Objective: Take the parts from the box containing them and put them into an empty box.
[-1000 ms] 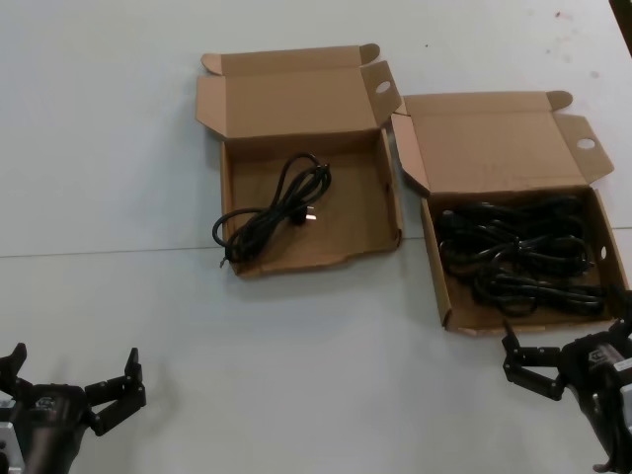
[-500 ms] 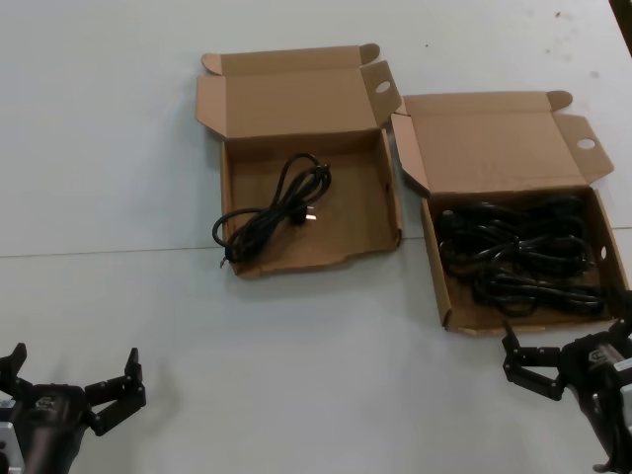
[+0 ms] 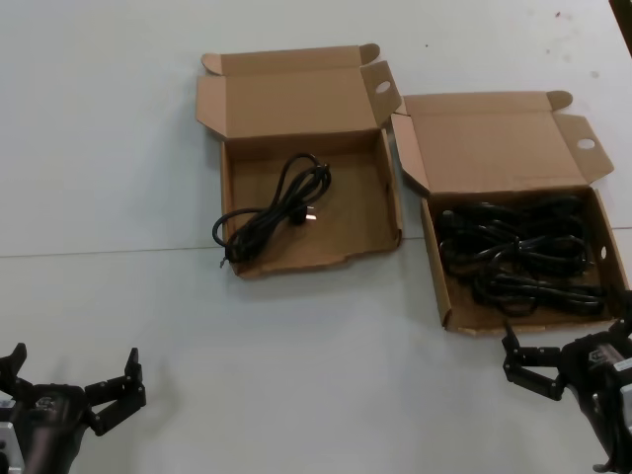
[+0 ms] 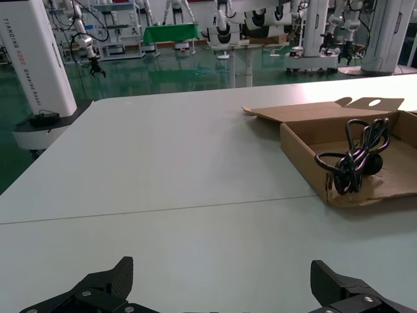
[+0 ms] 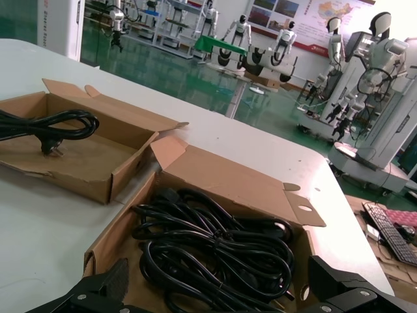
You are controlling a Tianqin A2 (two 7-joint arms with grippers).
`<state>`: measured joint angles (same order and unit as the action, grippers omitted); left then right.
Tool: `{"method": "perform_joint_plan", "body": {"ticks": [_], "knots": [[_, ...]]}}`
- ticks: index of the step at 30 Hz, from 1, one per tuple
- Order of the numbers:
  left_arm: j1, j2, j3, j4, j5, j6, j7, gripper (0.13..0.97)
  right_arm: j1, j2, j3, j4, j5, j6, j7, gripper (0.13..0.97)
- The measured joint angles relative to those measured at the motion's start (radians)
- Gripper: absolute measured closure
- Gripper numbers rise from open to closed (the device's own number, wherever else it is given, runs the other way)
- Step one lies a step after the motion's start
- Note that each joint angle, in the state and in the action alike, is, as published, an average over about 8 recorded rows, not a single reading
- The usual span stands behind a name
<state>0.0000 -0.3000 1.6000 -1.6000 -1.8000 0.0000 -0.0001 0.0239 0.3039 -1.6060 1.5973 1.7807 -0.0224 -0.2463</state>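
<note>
The right gripper point(image 3: 568, 363), fingers spread, sits just before the full box point(image 3: 446, 296); its cords point(image 3: 518, 259) lie crosswise ahead. The left gripper point(image 3: 69, 380), spread, is well apart.

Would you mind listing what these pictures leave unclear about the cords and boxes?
- Cord count in the full box: the cords overlap in head and right wrist views.
- That box's near right corner: hidden by the right hand in the head view.
- Ragged box: cut off by the left wrist view's edge.
</note>
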Motion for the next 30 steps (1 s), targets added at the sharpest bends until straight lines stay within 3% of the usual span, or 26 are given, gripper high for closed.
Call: {"method": "perform_joint_plan", "body": {"ticks": [30], "knots": [[0.0, 0.0, 0.0, 0.0, 0.0, 0.0, 0.0, 0.132, 0.0, 0.0, 0.0, 0.0, 0.0, 0.0, 0.0, 0.129]]}}
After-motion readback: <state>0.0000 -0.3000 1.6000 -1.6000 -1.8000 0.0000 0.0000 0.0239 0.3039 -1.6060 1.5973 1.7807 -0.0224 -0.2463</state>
